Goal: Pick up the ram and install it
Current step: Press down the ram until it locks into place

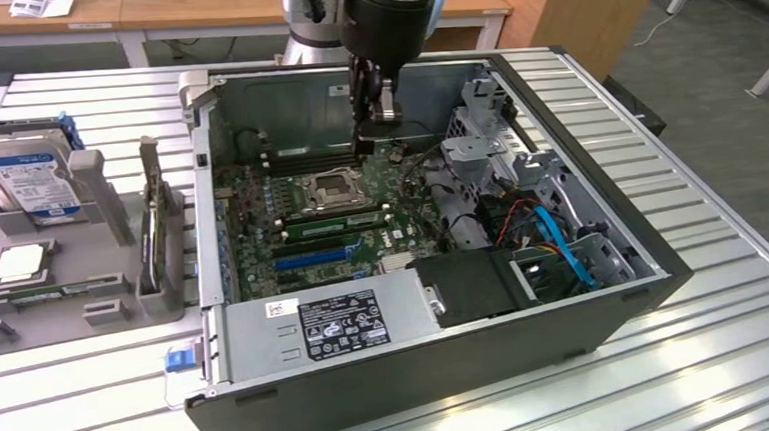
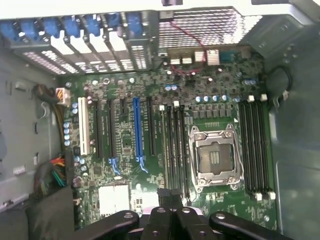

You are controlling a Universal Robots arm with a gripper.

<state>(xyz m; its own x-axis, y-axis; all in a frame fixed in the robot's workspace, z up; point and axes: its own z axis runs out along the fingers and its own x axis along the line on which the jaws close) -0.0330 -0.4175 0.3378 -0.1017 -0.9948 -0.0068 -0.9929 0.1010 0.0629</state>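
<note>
- The pincer (image 1: 376, 126) is shut, and nothing is seen held in it.
- The ram (image 1: 337, 216), at 7 o'clock from it, could be bent if pushed crooked.

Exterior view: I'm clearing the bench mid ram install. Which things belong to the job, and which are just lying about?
Job: ram, memory slots, computer case, gripper.
Lying about: hard drive, grey holder, processor chip.
</note>
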